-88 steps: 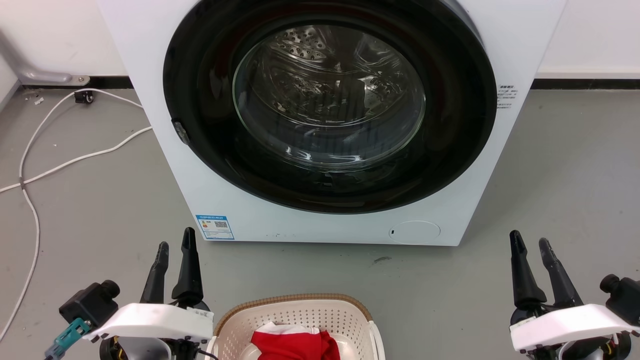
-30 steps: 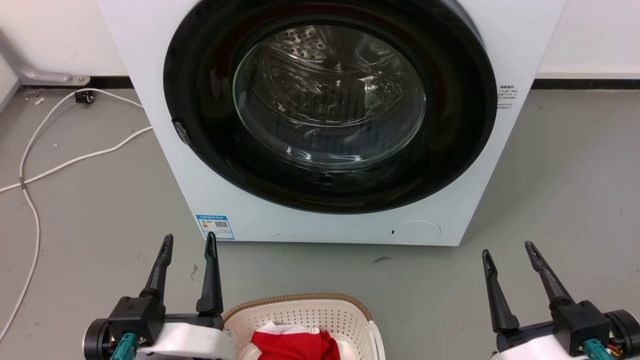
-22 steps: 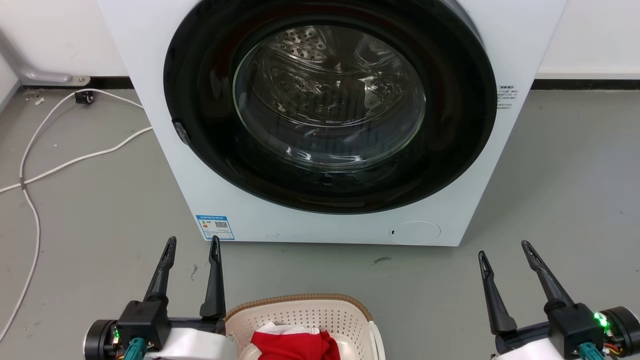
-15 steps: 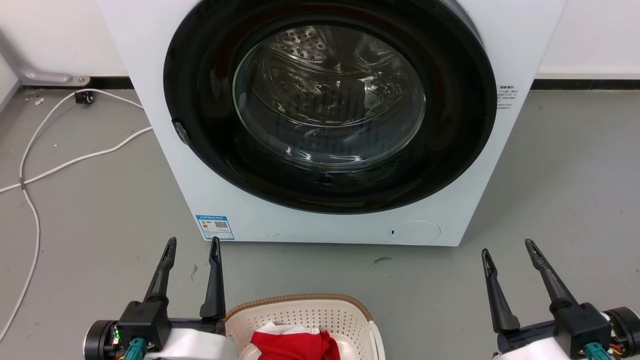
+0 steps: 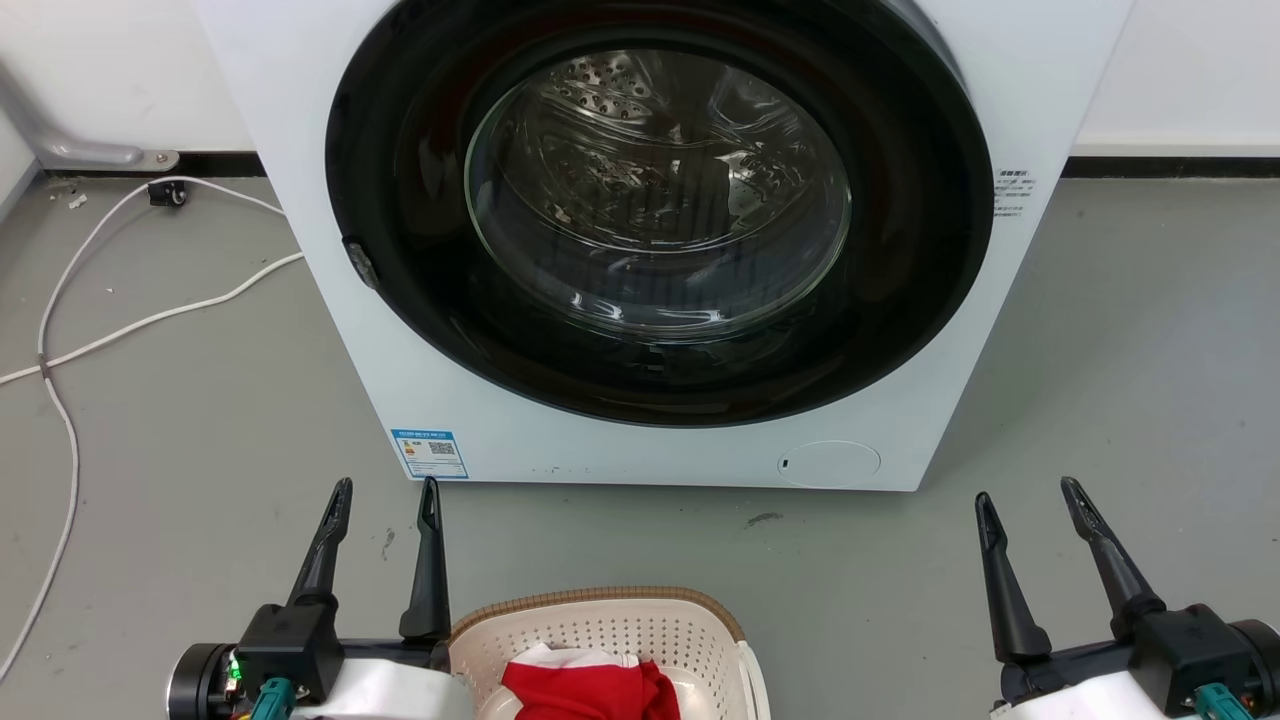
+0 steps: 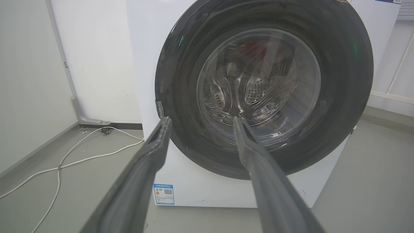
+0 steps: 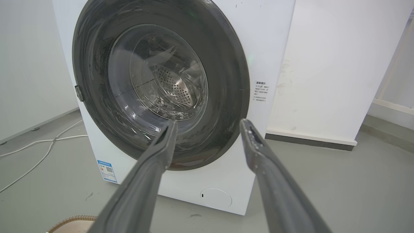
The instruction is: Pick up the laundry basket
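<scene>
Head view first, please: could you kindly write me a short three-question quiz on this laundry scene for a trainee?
1. True or false: the left gripper has its jaws shut on the laundry basket.
2. Multiple choice: what lies in the laundry basket? A) red cloth B) blue towel C) nothing
3. Fill the gap: the jaws of the right gripper stand ____.
Key: 1 false, its jaws are open with nothing between them; 2 A; 3 open.
</scene>
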Available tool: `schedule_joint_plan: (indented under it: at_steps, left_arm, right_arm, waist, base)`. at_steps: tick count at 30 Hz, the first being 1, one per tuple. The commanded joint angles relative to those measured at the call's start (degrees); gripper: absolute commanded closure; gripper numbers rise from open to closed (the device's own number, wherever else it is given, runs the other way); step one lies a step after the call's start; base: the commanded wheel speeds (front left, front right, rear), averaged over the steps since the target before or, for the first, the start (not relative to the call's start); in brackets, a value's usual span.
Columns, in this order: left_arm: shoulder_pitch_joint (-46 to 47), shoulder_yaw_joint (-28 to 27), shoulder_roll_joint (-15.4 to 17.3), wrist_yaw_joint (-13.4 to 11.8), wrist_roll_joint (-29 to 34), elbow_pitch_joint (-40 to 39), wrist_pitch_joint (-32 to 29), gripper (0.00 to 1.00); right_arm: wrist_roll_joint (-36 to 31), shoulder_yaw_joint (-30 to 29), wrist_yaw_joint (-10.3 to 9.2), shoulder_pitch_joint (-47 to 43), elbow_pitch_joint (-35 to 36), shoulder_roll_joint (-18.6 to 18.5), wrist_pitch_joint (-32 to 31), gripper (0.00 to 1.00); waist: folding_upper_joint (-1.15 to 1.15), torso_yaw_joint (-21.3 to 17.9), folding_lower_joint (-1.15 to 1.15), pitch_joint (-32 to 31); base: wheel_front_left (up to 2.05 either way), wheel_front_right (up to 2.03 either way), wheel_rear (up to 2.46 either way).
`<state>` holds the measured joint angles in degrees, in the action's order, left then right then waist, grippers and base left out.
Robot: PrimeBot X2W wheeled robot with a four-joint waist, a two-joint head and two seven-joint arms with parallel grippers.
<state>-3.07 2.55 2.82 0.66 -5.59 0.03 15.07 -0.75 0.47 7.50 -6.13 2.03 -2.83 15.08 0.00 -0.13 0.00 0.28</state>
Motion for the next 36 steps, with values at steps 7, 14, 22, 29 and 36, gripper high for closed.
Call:
schedule_joint_plan:
  at_steps: [7,14,22,29,36]
  left_arm:
    - [-0.61,-0.25,0.11,-0.32,0.58,-0.16,0.16,0.0]
    - [-0.81,-0.38,0.11,-0.32,0.72,-0.36,0.16,0.0]
    - [-0.75,-0.51,0.11,-0.44,0.82,-0.35,0.16,0.0]
    - [-0.04,-1.12,0.1,-0.71,0.13,1.05,0.16,0.0]
    - [3.03,-3.0,0.11,0.89,-0.25,5.57,0.15,0.0]
  right_arm:
    - [0.89,0.15,-0.02,-0.9,0.05,-0.09,0.14,0.0]
    - [1.04,0.45,-0.02,-0.99,0.33,-0.09,0.14,0.0]
    - [0.66,0.64,-0.02,-0.84,0.51,-0.09,0.14,0.0]
    - [0.32,2.36,-0.02,0.23,-1.73,-0.08,0.14,0.0]
    - [-1.13,5.92,-0.02,4.94,-7.56,-0.07,0.14,0.0]
  waist:
    - [0.0,0.1,0.0,-0.02]
    - [0.0,0.07,0.0,0.03]
    - [0.0,-0.05,0.0,0.21]
    - [0.0,-0.09,0.0,0.65]
    - [0.0,0.36,0.0,4.15]
  base:
    - [0.0,0.0,0.0]
    - [0.0,0.0,0.0]
    - [0.0,0.0,0.0]
    - [0.0,0.0,0.0]
    - [0.0,0.0,0.0]
